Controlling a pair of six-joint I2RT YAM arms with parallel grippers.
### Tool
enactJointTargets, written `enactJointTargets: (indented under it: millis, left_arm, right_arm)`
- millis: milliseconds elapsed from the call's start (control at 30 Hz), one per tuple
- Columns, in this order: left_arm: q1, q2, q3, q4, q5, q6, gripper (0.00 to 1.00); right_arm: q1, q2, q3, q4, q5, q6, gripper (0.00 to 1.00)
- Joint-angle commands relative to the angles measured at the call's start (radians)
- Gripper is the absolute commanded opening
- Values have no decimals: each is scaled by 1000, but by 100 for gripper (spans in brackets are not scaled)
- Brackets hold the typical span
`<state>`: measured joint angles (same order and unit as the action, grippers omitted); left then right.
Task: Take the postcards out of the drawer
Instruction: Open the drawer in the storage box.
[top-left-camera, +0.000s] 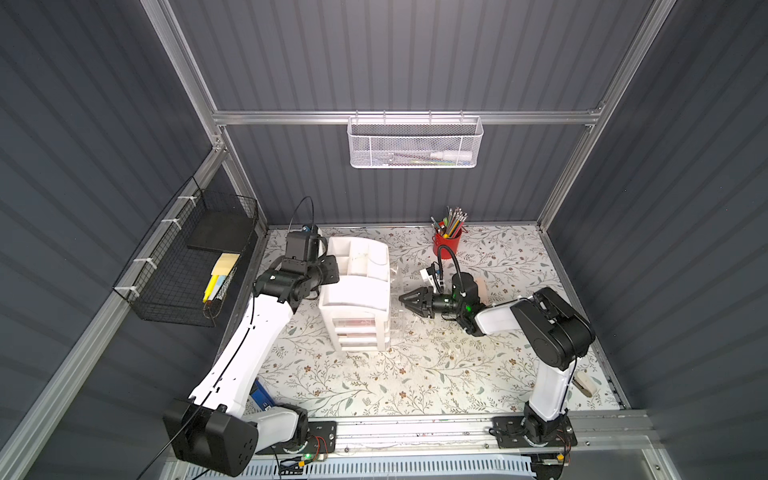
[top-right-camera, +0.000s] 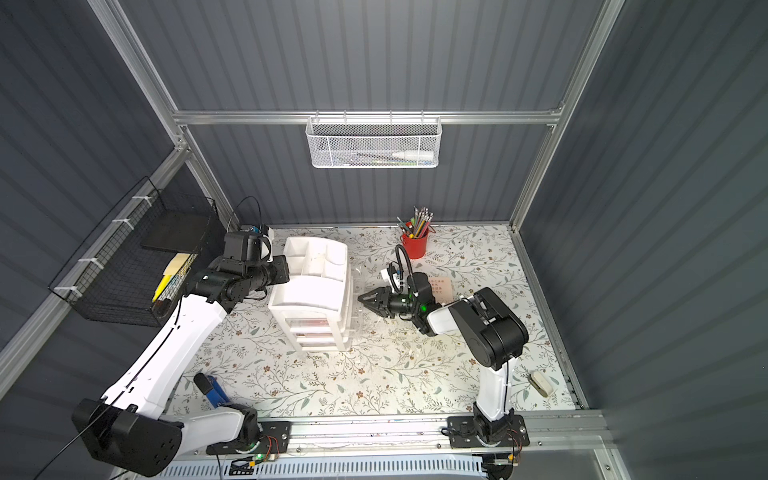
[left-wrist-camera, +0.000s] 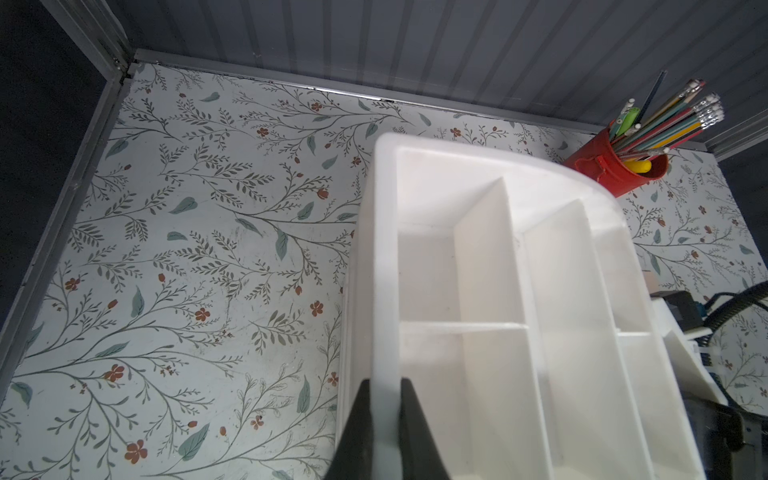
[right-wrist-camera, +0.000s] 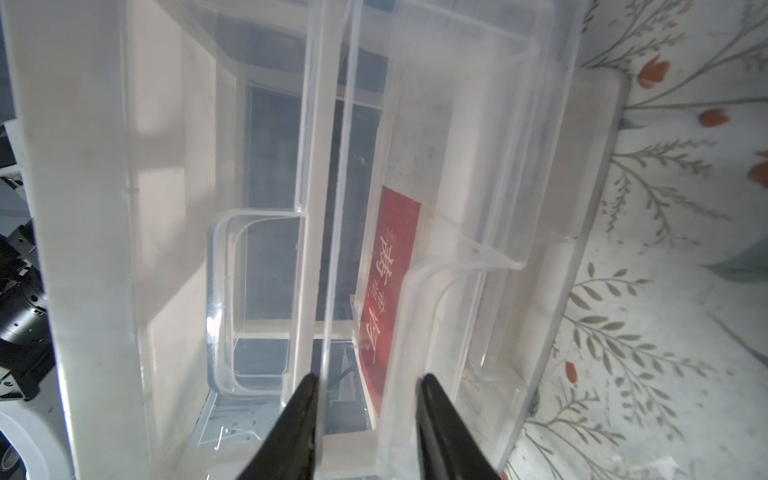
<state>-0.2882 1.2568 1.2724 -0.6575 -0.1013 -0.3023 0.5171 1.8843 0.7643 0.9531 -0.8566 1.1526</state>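
A white drawer organiser (top-left-camera: 353, 293) (top-right-camera: 307, 293) stands mid-table. My left gripper (left-wrist-camera: 384, 382) is shut on the organiser's top-tray wall (left-wrist-camera: 382, 249). To the organiser's right a clear drawer (right-wrist-camera: 540, 208) is pulled out. A red postcard (right-wrist-camera: 390, 270) with white characters lies inside it. My right gripper (right-wrist-camera: 370, 378) (top-left-camera: 402, 300) (top-right-camera: 361, 300) points into that drawer. Its fingers stand apart, astride a clear drawer wall and the near end of the red card. A pale peach postcard (top-right-camera: 441, 286) (top-left-camera: 481, 286) lies on the table behind the right wrist.
A red cup of pencils (top-left-camera: 448, 245) stands at the back. A black wire basket (top-left-camera: 166, 291) with yellow pads hangs on the left wall, a white mesh basket (top-left-camera: 413, 143) on the back wall. A small white object (top-left-camera: 585, 384) lies front right, a blue one (top-right-camera: 212, 390) front left.
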Motion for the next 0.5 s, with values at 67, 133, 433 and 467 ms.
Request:
enactJointTargets:
  millis: [67,133,433,467]
  left_arm:
    - [4,17,-7,-97,-34,23,0]
    - [4,16,-7,-99,-35,24,0]
    - [4,10,0,-105,-52,24,0]
    - [4,9,-1,-104,-52,24,0]
  right_arm:
    - [-25,-72,-16,-53,-16,-64,37]
    - [-33,-93,-18,-105,-21,-85,37]
    - [-71,-183,-23,-287,-32,-161,37]
    - [-77,-187,-26,-293,-36,-165,37]
